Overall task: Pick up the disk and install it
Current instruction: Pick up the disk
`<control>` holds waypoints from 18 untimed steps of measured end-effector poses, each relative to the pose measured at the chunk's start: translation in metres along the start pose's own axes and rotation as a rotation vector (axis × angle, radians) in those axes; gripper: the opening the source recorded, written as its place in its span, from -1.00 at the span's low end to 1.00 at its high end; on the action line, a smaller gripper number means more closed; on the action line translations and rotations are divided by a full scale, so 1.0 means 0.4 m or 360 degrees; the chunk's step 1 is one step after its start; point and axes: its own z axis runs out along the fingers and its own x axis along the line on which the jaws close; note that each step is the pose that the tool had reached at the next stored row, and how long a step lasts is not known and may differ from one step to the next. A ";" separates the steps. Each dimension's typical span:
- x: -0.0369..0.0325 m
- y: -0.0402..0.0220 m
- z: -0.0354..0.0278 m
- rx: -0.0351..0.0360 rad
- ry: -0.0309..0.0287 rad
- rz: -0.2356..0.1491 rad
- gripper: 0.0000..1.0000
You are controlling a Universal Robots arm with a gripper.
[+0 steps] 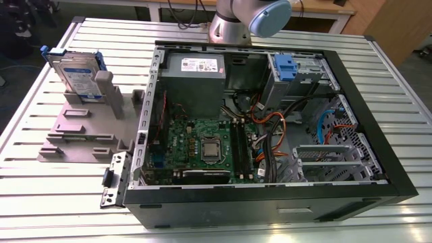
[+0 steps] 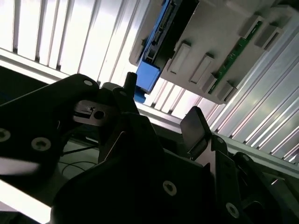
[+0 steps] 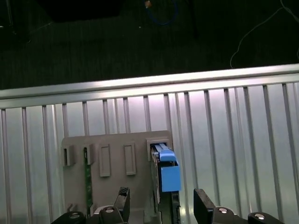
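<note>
The worktop (image 1: 40,202) is ribbed bare metal with a bright sheen. The disk (image 1: 73,76) has a silver metal body, a smooth label and a blue plastic frame. Its holder (image 1: 81,134) is matt grey plastic. The computer case (image 1: 270,207) is matt black outside and dull grey sheet metal inside. The gripper (image 3: 161,198) looks matt black

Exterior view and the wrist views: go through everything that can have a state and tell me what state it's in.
disk: standing on edge in the grey holder, not picked up.
gripper: open, empty, apart from the disk.
grey holder: holding the disk upright.
computer case: lying on its side, side panel off, inside exposed.
processor socket: bare, no cooler on it.
</note>
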 end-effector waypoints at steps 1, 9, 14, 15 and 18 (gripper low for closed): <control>0.000 0.000 0.004 0.0002 -0.00002 -0.0002 0.29; 0.002 0.004 0.037 0.0008 0.00002 -0.0058 0.29; 0.002 0.003 0.052 0.0007 0.00020 -0.0130 0.29; 0.002 0.003 0.056 0.0007 0.00019 -0.0130 0.29; 0.001 0.003 0.066 0.0007 0.00020 -0.0130 0.29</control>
